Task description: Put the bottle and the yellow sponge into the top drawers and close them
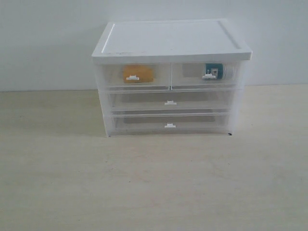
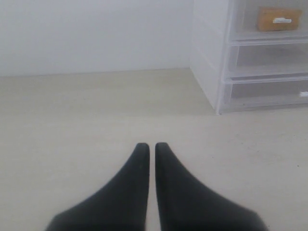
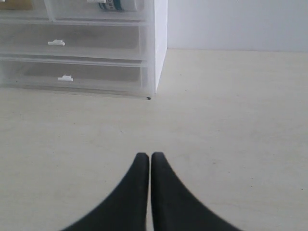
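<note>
The yellow sponge (image 1: 137,74) lies inside the top left drawer (image 1: 134,77), which is pushed in flush. It shows through the drawer front in the left wrist view as well, the yellow sponge (image 2: 277,18). The bottle (image 1: 215,71) lies on its side inside the top right drawer (image 1: 206,75), also flush; its teal label shows on the bottle (image 3: 117,5). My left gripper (image 2: 152,146) is shut with nothing in it, over the bare table well off the cabinet. My right gripper (image 3: 147,156) is likewise shut and holds nothing. Neither arm appears in the exterior view.
The white cabinet (image 1: 171,38) stands at the back of the pale wooden table (image 1: 154,183), against a white wall. Below the top pair, two full-width drawers (image 1: 169,102) sit pushed in.
</note>
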